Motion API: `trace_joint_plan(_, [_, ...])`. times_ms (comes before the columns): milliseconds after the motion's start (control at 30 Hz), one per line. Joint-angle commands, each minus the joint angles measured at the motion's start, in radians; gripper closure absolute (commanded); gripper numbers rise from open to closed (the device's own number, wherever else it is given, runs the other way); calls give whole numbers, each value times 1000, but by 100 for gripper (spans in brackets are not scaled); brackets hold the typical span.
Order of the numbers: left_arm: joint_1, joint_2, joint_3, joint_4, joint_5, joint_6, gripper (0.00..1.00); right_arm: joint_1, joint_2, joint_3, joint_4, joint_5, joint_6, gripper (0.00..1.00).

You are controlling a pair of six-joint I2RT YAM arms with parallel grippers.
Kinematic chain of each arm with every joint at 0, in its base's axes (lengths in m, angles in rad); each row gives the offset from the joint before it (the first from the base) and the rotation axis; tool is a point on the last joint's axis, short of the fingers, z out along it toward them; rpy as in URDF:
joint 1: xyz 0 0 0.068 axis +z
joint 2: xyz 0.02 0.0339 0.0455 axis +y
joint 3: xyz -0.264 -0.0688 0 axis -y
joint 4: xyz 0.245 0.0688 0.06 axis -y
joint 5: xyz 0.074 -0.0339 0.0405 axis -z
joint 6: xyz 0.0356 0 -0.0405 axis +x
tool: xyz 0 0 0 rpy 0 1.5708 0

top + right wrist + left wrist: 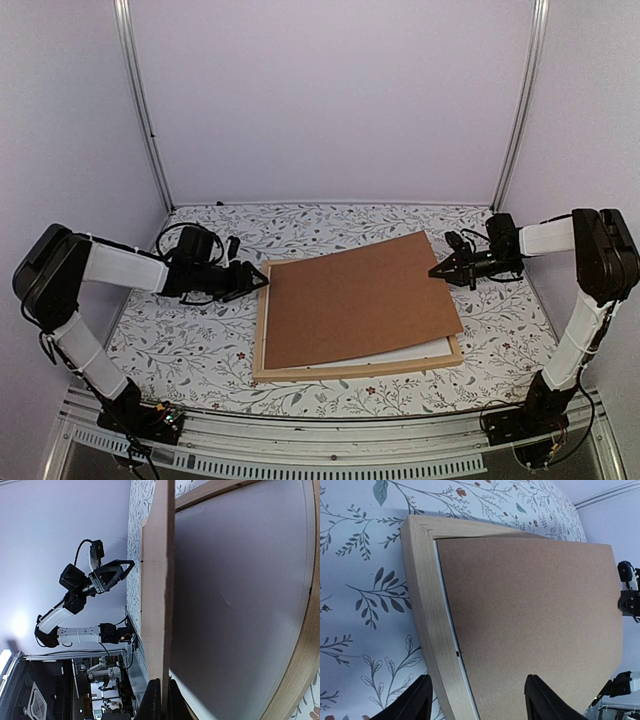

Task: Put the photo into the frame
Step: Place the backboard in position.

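The frame (pixel 350 372) lies on the counter (pixel 180 340) with the brown backing board (pixel 360 295) tilted over it. The right end effector (pixel 437 270) is clamped on the board's right edge, and the left end effector (pixel 262 280) has its jaws apart at the frame's left rail.

**tabletop_tim:** Quick check, how are your arms sitting right now?

**yam_fan:** Your left arm (pixel 120 265) climbs from its base, folds at the elbow and reaches in low, with the forearm roughly level. Your left gripper (pixel 258 280) points toward the middle, jaws standing well apart. In the wrist view its two dark fingers (pixel 415 702) sit wide at the bottom.

**tabletop_tim:** And the right?

**yam_fan:** Pretty much a mirror pose. Your right arm (pixel 590 270) goes up, bends at the elbow and reaches inward. Your right gripper (pixel 440 270) is pinched tight on the edge of the brown board (pixel 360 300), fingertips (pixel 152 702) pressed flat against it.
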Motion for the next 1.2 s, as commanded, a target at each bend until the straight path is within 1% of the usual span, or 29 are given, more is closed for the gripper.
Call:
trace_joint_plan(0, [-41,33,31,8,-23,-17,34,-3,15,7,70,98,-20,100])
trace_joint_plan(300, [-80,74,48,3,-36,-33,34,-1,18,7,81,126,-15,100])
trace_joint_plan(467, [-91,75,49,7,-39,-39,34,29,16,5,82,144,-14,100])
trace_joint_plan(733, [-112,90,40,27,-37,-53,34,62,6,-31,143,172,32,97])
trace_joint_plan(1000, [-132,94,37,43,-42,-70,34,93,-3,-76,176,263,73,87])
trace_joint_plan(1167, [-143,99,31,54,-44,-78,34,95,-21,-103,191,308,92,75])
